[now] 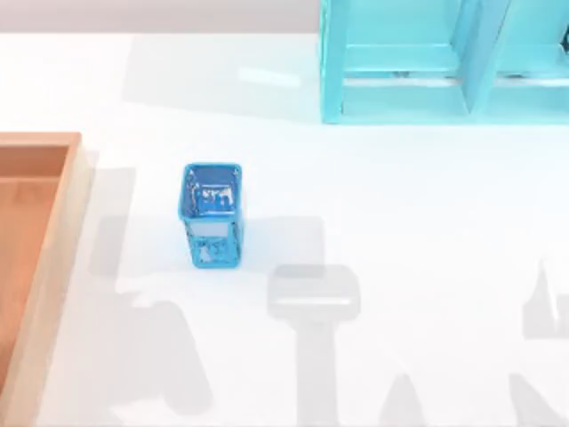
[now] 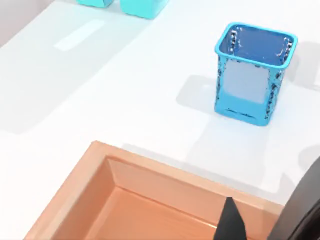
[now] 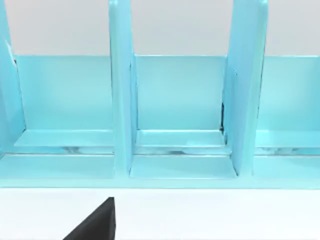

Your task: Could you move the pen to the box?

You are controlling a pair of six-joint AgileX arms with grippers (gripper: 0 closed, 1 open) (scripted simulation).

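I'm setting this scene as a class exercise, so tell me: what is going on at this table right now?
Nothing is being held at this moment. The wooden box sits at the table's left edge, and the left wrist view looks down over its near corner, so the left arm is above it. A blue mesh cup stands upright near the middle. The right wrist view faces the cyan shelf unit at the back right.

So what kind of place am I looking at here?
Most likely a rendered desk or stationery-sorting setup. A plain white table holds a blue mesh cup, a shallow wooden box at the left edge, and a cyan shelf unit with upright dividers at the back right.
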